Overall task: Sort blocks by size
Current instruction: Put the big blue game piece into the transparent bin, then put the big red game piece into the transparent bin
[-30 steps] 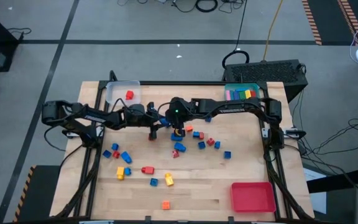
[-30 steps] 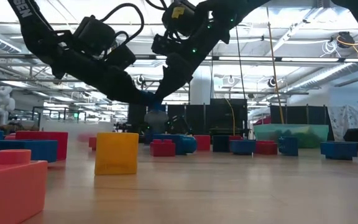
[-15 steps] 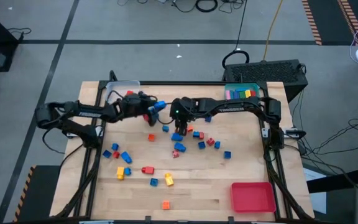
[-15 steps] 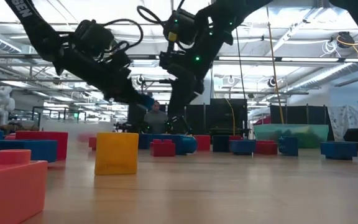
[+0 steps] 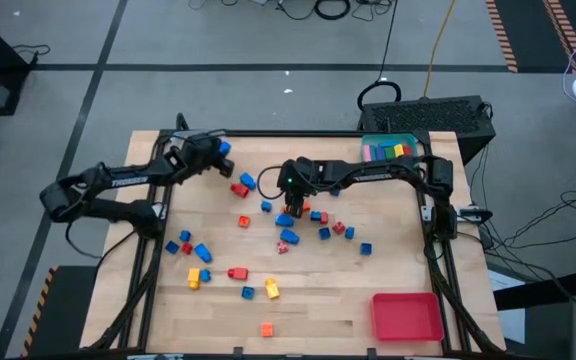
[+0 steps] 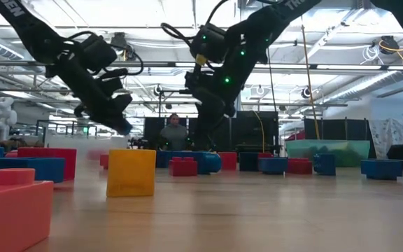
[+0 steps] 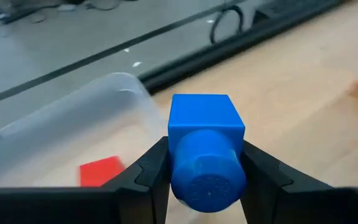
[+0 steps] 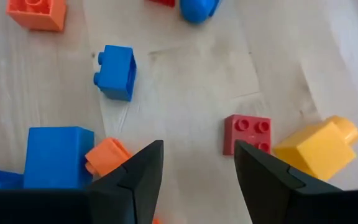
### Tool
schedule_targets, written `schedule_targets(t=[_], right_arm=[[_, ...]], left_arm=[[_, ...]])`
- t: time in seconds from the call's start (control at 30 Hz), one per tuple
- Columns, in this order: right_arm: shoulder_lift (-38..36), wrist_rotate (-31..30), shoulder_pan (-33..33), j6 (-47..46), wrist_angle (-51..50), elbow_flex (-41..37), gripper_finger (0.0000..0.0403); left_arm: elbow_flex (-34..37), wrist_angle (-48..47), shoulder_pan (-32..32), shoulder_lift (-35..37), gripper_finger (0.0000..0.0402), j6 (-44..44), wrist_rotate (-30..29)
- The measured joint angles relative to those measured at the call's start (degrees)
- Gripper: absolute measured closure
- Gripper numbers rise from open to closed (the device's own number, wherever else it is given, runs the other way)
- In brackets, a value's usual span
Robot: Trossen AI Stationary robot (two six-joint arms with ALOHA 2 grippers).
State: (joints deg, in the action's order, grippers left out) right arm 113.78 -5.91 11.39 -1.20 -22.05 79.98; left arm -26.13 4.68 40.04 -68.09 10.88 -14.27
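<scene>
Left gripper [image 7: 207,180] clamping a large blue block [image 7: 206,146], stud pointing back toward the wrist, nearing the clear tray [image 7: 73,118] lying just ahead with one red block [image 7: 102,170] inside. Right gripper [image 8: 197,165] hovering open over scattered blocks.

**Two dark arms, cabled and lit with green**

Both arms are matte black, built of jointed tubular links that rise from black frame rails at the table [image 5: 388,290] edges. The left arm carries white lettering along its forearm link; loose black cables loop over both wrists. Green indicator lights glow on the right arm's wrist housing, with a small yellow tag beside them in the low view. Each wrist view shows two black, angular, wedge-shaped fingers [image 8: 135,177] with smooth moulded faces
</scene>
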Motion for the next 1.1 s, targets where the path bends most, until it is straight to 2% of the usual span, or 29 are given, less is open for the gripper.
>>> schedule_targets(t=[0.17,0.3,0.5,0.63,0.83,0.97,1.1], right_arm=[[0.00,0.26,0.21,0.36,3.87,-0.89,0.0222],[0.00,0.26,0.35,-0.30,13.07,-0.98,0.0222],[2.53,0.24,0.37,-2.73,24.78,-0.93,0.0222],[5.26,0.24,1.01,-5.93,29.38,-0.66,0.0222],[11.19,-0.04,2.16,-8.71,29.02,5.19,0.0222],[14.63,-0.02,2.68,-9.72,25.36,10.81,0.0222],[18.00,0.22,2.74,-9.66,21.49,16.31,0.0216]], left_arm=[[0.00,-1.84,0.91,0.54,0.0260,1.91,-3.60],[0.02,-3.43,2.00,0.47,0.0260,4.30,-7.02],[0.02,-4.96,4.17,0.40,0.0213,6.84,-7.77],[0.02,-5.26,5.00,0.36,0.0202,6.82,-7.75],[0.02,-5.26,4.95,0.36,0.0198,3.20,-5.60],[0.02,-5.02,4.93,0.36,0.0197,2.03,-1.02],[0.04,-4.45,4.95,0.38,0.0197,-0.73,-0.61]])
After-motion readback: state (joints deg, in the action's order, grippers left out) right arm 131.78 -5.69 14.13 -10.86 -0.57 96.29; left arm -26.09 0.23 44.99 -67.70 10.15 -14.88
